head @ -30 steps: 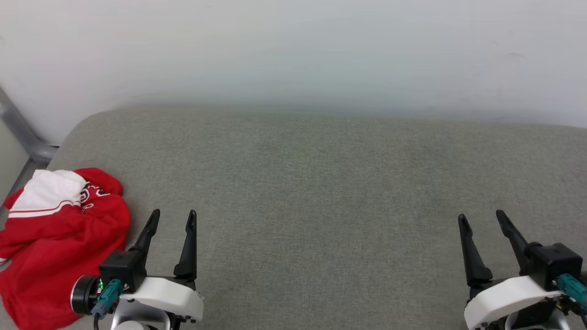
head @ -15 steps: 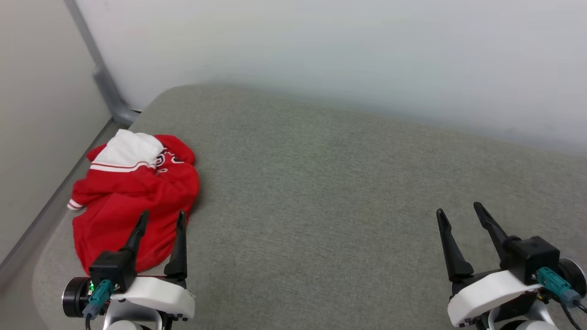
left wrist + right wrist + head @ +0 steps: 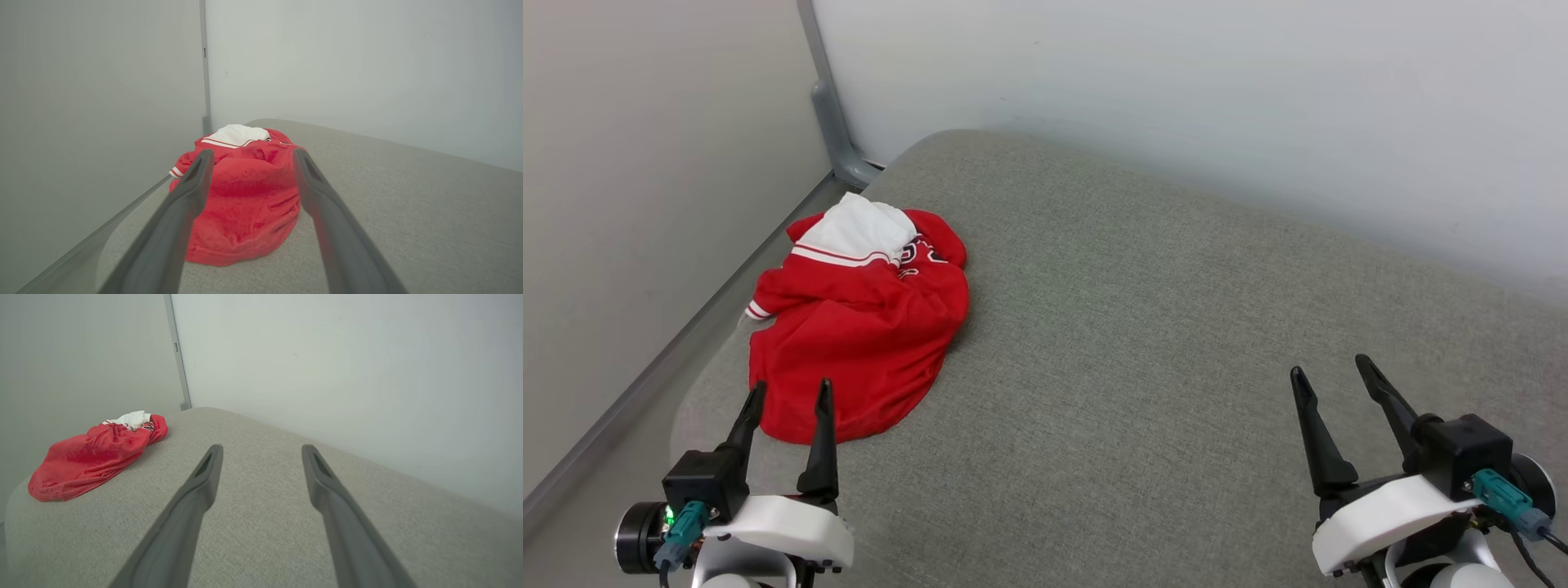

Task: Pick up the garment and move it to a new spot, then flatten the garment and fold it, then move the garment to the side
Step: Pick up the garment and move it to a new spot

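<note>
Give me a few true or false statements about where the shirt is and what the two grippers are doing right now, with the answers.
1. The garment lies near the left edge of the grey cushion. True.
2. The left gripper is shut on the garment. False: it is open and holds nothing, with the garment just ahead of its fingers.
3. The right gripper is open over bare cushion. True.
4. The garment is folded flat. False: it is a bunched heap, with a white sleeve on top.

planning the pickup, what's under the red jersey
The red jersey rests on the grey fabric cushion. Whatever lies beneath its crumpled folds is covered and cannot be seen.
</note>
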Controlling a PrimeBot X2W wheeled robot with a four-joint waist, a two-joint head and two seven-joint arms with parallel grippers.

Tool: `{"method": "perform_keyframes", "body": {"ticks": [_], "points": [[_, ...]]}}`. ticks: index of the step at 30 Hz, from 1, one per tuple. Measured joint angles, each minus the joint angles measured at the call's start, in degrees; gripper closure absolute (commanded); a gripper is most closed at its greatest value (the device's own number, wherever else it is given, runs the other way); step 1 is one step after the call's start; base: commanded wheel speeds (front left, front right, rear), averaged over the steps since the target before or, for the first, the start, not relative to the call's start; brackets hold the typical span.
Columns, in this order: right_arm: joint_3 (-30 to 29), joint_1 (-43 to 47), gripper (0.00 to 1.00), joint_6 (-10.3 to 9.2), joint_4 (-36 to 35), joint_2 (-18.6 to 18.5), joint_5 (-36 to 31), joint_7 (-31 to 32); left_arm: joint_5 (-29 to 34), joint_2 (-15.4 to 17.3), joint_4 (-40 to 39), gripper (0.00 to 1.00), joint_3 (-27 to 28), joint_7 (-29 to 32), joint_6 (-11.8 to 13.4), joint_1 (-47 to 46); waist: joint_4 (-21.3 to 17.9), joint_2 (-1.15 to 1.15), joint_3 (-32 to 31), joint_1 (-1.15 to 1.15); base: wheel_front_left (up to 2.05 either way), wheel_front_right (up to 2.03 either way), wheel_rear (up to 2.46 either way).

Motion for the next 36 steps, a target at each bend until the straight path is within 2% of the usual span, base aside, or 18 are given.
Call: {"method": "perform_keyframes", "body": {"ticks": [4,11,15,21,28,36], "points": [[0.18,-0.74,0.0,0.0,0.37,0.0,-0.56,0.22,0.01,0.05,0.14,0.0,0.8,0.0,0.0,-0.65,0.49,0.0,0.73,0.0,0.0,0.0,0.0],[0.08,-1.49,0.0,0.0,0.01,0.0,-1.1,0.97,-0.78,0.85,2.87,0.0,1.54,0.0,-0.01,-5.58,-0.91,0.0,2.66,0.0,0.0,0.0,0.0],[-0.08,-2.66,0.0,0.0,-0.8,0.0,-2.19,2.35,-4.11,2.43,6.53,0.0,0.83,0.0,-0.02,-10.55,-1.94,0.0,4.51,0.0,0.0,0.0,0.0],[0.41,-4.19,0.0,0.0,-2.49,0.0,-3.57,4.32,-9.8,6.91,13.46,0.0,-1.1,1.83,-0.09,-18.13,-4.34,0.0,8.16,0.0,0.0,0.0,0.0],[0.29,-7.43,0.0,0.0,-5.35,0.01,-5.04,5.36,-16.17,13.13,20.14,0.0,-4.01,10.35,-0.09,-27.56,-7.45,0.0,14.78,0.01,0.0,0.0,0.0],[0.21,-11.03,0.0,0.0,-6.65,0.03,-5.92,5.71,-24.85,19.78,27.43,0.0,-6.7,24.83,-0.1,-34.49,-11.2,0.0,22.97,0.01,0.0,0.0,0.0]]}}
